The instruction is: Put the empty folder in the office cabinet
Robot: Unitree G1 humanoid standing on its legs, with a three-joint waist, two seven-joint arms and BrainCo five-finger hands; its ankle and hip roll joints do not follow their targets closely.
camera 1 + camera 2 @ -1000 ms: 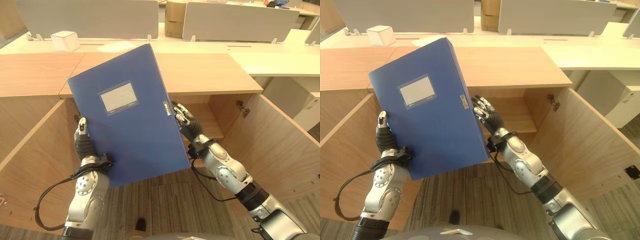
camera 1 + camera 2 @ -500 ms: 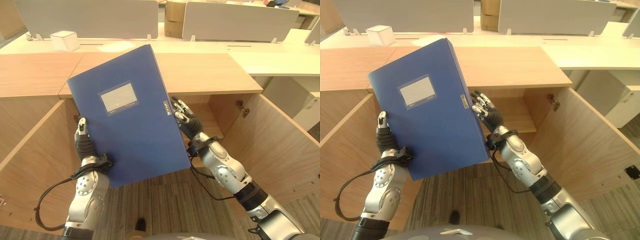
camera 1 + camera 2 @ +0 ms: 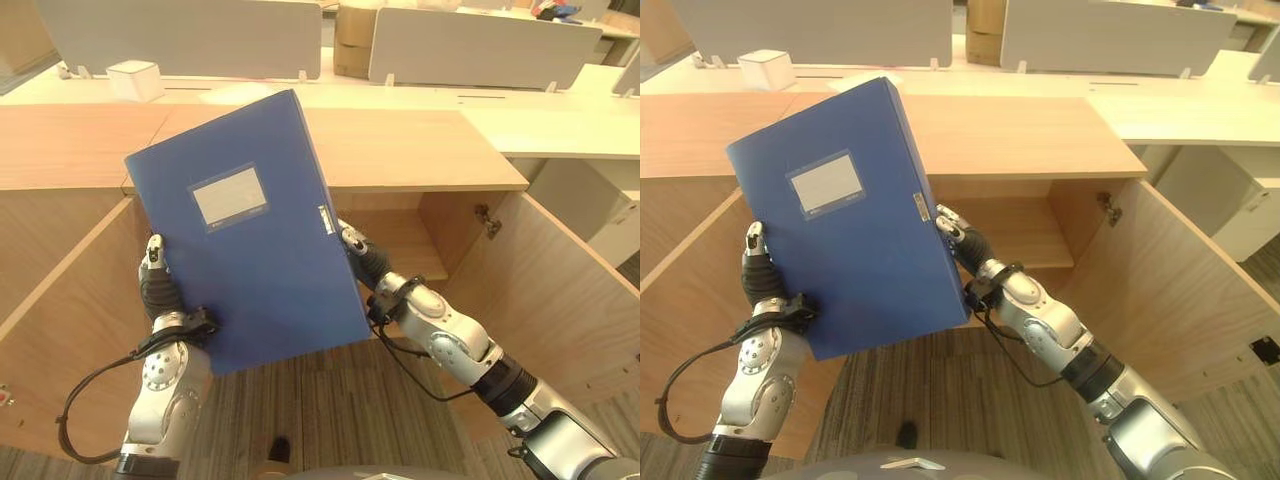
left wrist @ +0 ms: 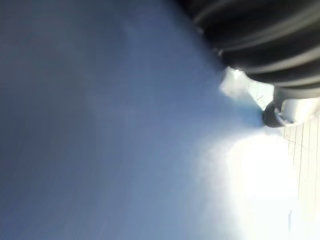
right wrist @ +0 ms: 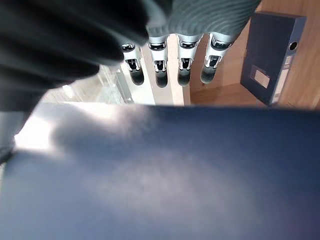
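**Between my two hands, the folder stands tilted before the open cabinet**

Between my left hand point(image 3: 158, 292) and my right hand point(image 3: 962, 246) I hold the blue folder point(image 3: 245, 228), raised in front of the office cabinet point(image 3: 1040, 225). My right fingers lie straight along its clasp edge, pressing rather than curling. My left hand sits at the lower left edge; whether its fingers curl I cannot tell. Its long axis runs up and leans left. The open shelf lies behind and to the right, so I judge my right hand nearer the opening.

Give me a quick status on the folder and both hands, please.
Blue folder held up, tilted, between left hand and right hand. Cabinet open behind it. Another folder already stands inside.
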